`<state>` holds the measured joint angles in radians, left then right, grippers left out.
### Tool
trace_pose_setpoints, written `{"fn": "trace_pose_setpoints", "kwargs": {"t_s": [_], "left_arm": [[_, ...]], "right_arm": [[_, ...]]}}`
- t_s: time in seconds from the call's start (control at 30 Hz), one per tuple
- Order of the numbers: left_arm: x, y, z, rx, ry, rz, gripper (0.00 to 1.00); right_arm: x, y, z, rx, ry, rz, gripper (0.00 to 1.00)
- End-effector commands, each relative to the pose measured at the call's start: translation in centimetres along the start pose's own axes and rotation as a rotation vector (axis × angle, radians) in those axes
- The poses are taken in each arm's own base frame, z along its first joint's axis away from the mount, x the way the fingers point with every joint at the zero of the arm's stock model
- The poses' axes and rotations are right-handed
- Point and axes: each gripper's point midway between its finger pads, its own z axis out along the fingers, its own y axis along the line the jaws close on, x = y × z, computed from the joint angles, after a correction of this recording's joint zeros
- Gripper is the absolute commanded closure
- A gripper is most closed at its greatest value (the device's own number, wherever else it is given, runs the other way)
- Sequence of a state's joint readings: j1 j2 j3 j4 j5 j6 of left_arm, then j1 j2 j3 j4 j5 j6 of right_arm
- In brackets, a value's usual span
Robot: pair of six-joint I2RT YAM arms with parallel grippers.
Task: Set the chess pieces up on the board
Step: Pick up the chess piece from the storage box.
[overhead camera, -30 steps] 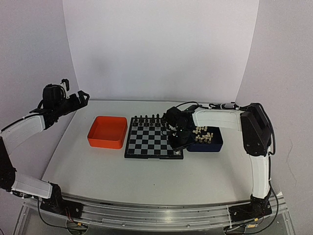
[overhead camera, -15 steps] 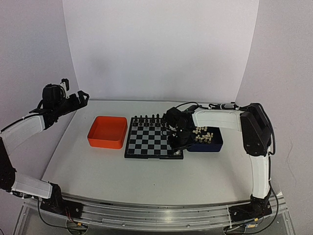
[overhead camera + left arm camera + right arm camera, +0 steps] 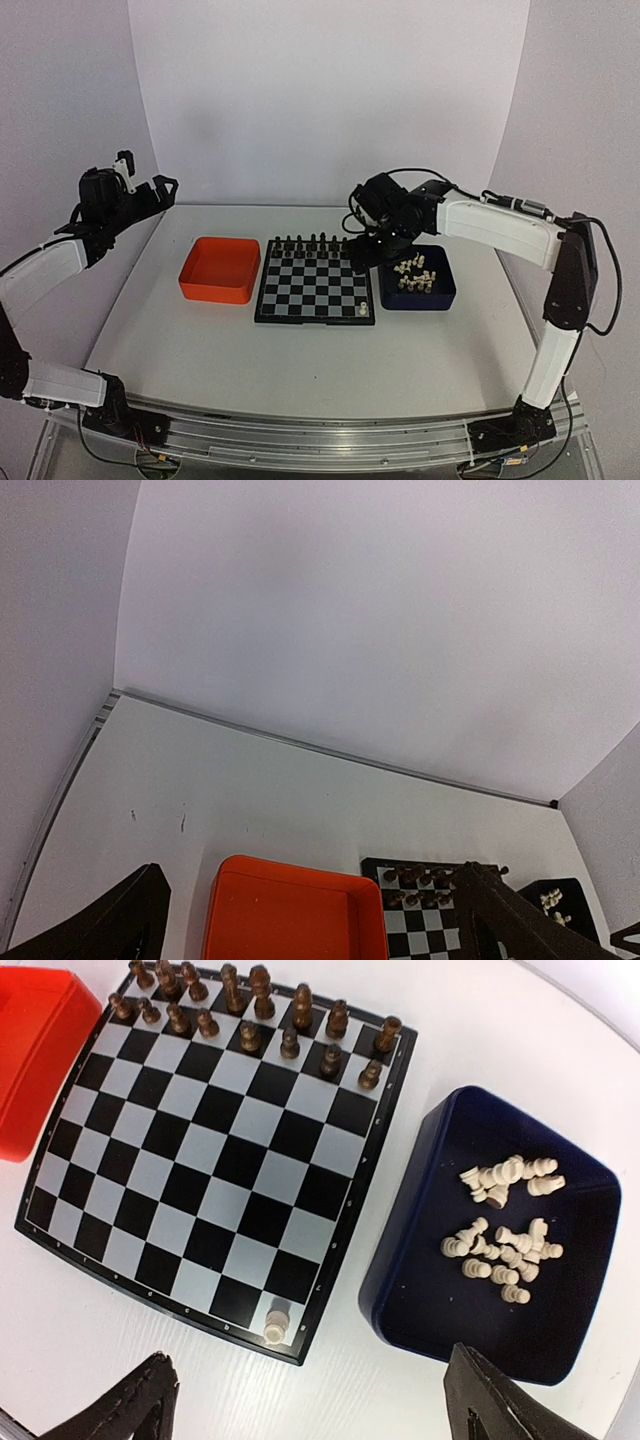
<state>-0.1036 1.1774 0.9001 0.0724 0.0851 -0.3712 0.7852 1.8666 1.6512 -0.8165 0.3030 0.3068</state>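
Cream-white, one chess piece [image 3: 360, 311] now stands on the board [image 3: 300, 290], at its near right corner, with the right fingers [image 3: 360, 258] risen clear. Left-wrist view: left fingers [image 3: 120, 925] spread, empty. Right-wrist view: right fingers [image 3: 140, 1400] released; the other white chess pieces [image 3: 500, 1250] wait in the blue tray [image 3: 420, 1290].

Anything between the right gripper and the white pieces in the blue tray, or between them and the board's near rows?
Nothing visible. The open right gripper hangs raised near the chess pieces in the dark blue tray; only the tray's low wall separates them from the board, whose near rows hold one white piece.
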Motion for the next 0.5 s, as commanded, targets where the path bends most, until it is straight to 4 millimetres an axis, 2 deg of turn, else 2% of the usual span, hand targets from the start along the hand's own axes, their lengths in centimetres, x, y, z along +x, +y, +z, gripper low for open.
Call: {"fn": "trace_pose_setpoints", "kwargs": {"t_s": [0.0,0.17,0.3,0.47], "left_arm": [[-2.5,-1.6,0.4,0.075,-0.096,-0.014,0.0],[-2.3,-1.5,1.9,0.08,-0.088,-0.049,0.0],[-1.6,-0.8,3.1,0.061,-0.071,-0.099,0.0],[-1.2,-0.1,4.0,0.031,-0.066,-0.153,0.0]], "right_arm": [[-2.5,-3.7,-3.0,0.045,-0.093,0.043,0.1],[-2.5,-9.1,-2.8,-0.004,-0.06,0.229,0.11],[-2.3,-13.3,-2.0,0.042,-0.044,0.281,0.11],[-1.9,-16.4,0.1,-0.011,0.014,0.367,0.13]]}}
